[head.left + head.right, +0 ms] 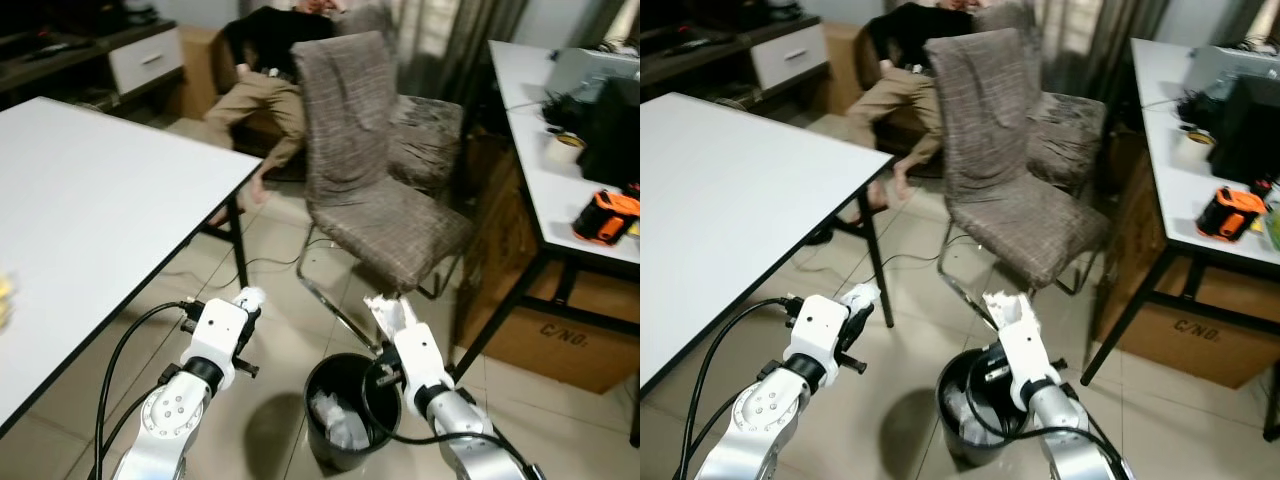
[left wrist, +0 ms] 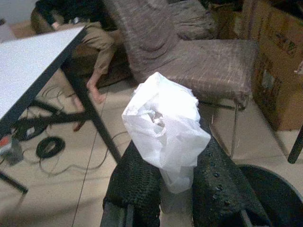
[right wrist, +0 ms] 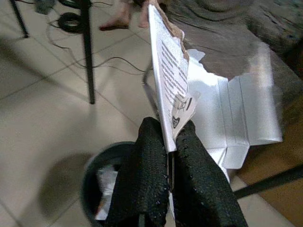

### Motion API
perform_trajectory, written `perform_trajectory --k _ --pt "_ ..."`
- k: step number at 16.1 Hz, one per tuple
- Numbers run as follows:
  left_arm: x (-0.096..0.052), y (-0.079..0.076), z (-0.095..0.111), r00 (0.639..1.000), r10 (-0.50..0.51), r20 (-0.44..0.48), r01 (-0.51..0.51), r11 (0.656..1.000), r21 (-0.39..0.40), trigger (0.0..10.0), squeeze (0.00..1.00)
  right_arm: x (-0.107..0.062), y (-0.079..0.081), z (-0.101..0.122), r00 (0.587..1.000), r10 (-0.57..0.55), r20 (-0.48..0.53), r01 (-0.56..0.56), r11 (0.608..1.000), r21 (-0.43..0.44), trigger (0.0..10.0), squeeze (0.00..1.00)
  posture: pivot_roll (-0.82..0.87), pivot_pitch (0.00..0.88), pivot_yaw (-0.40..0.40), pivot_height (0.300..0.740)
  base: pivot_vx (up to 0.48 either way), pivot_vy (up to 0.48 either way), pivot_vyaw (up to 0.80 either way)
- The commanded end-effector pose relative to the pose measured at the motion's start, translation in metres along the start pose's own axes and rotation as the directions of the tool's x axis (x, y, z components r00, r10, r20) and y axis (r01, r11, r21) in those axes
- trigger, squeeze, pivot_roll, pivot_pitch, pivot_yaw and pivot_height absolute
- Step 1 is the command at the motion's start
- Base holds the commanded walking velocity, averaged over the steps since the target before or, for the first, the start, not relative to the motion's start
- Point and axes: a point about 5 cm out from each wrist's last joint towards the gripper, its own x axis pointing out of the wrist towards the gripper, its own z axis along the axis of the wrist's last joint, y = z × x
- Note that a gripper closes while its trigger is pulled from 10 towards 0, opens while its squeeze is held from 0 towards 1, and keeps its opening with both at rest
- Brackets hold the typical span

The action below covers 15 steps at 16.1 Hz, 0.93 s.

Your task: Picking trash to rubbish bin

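at the bottom middle of the head view a black rubbish bin [image 1: 345, 410] stands on the tiled floor [image 1: 270, 330], with some white scraps inside it.

the right gripper [image 3: 169, 156] is at the bottom right, just above the bin's right rim. its two black fingers [image 3: 147, 175] are pinched tight on a torn white cardboard box [image 3: 199, 104] with small print on it. the box sticks up past the fingertips.

the left gripper [image 2: 165, 175] is at the bottom left, over the floor and just left of the bin. its fingers [image 2: 135, 179] squeeze a crumpled white plastic bag [image 2: 163, 123], which puffs out above them.

a big white table [image 1: 90, 220] fills the left side. a brown cloth chair [image 1: 370, 170] stands in the middle, behind the bin. on the right is another table [image 1: 545, 150] with an orange and black tool [image 1: 605, 217], and a cardboard carton [image 1: 560, 340] sits under it.

at the top, far back, a person [image 1: 265, 80] sits with bare feet on the floor.
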Motion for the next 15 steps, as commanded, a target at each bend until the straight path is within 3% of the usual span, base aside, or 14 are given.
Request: perform_trajectory --k 1,7,11,15 --pt "0.003 -0.007 0.004 0.999 -0.031 0.014 0.031 1.0 -0.004 10.0 0.0 -0.002 -0.013 -0.006 0.999 -0.04 -0.029 0.04 0.999 -0.016 10.0 0.0 -0.01 0.006 -0.026 0.74 0.296 0.0 0.0" --pt "-0.001 -0.012 -0.001 0.998 -0.066 -0.003 0.066 0.998 0.005 10.0 0.0 -0.004 -0.011 -0.023 0.994 -0.036 -0.101 0.035 0.999 -0.009 10.0 0.0 -0.01 0.0 -0.016 0.74 0.049 0.0 0.0" --pt "0.003 -0.012 -0.004 0.998 -0.06 -0.02 0.06 0.998 0.016 10.0 0.0 -0.001 -0.011 -0.021 0.995 -0.037 -0.096 0.035 0.999 -0.022 10.0 0.0 -0.02 0.0 -0.012 0.74 0.0 0.0 0.0" --pt "0.008 -0.009 0.002 0.999 -0.052 0.0 0.052 0.998 0.028 10.0 0.0 0.012 -0.007 -0.013 0.997 0.013 -0.077 -0.017 0.998 -0.052 10.0 0.0 -0.03 0.0 -0.018 0.74 0.0 0.0 0.0"
